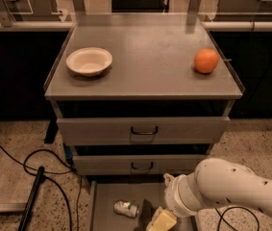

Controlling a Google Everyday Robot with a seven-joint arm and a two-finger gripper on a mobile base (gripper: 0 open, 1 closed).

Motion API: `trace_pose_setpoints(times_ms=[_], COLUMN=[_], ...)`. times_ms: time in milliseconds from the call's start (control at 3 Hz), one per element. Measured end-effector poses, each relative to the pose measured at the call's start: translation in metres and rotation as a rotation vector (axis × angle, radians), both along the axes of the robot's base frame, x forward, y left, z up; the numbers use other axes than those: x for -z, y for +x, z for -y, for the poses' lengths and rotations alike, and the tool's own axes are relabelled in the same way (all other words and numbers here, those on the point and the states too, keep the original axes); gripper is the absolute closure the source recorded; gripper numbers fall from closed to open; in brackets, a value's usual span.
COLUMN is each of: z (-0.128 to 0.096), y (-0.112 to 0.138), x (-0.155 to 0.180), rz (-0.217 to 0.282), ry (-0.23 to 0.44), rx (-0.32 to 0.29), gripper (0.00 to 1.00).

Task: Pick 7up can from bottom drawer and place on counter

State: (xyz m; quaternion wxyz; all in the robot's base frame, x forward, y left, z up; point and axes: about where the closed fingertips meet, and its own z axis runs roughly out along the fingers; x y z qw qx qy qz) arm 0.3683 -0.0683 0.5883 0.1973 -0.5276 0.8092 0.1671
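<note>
**Camera view.** The bottom drawer is standing pulled out at floor level. This is exposing its flat grey floor from above, so its contents are reachable. The 7up can is lying on its side on that floor, near the middle of the visible part, with nothing touching it.

The white arm is reaching in from the lower right and bending downward over the drawer. This is bringing the claw to a spot just beside the can on its right, with a dark shadowed strip separating the 2. The claw is showing near the bottom edge of the view, and it is wide apart. It is not gripping the can.

Judged from this layout, the approach is under way and the grasp is not yet made.

Above, the 2 upper drawers are sitting shut. On the table a white bowl is resting at the left and an orange at the right. The bare middle between them is offering a likely place for setting the can. Cables are trailing across the speckled ground at the left.
</note>
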Motion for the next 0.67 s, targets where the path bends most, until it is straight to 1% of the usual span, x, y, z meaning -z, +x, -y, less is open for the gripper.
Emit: trace_pose_setpoints(times_ms=[333,667], z=[-0.002,-0.003], y=[-0.006,-0.006], x=[0.032,0.094], rz=[-0.037,-0.079], ry=[0.009,0.026], rx=[-0.007,-0.010], gripper=[0.00,0.00])
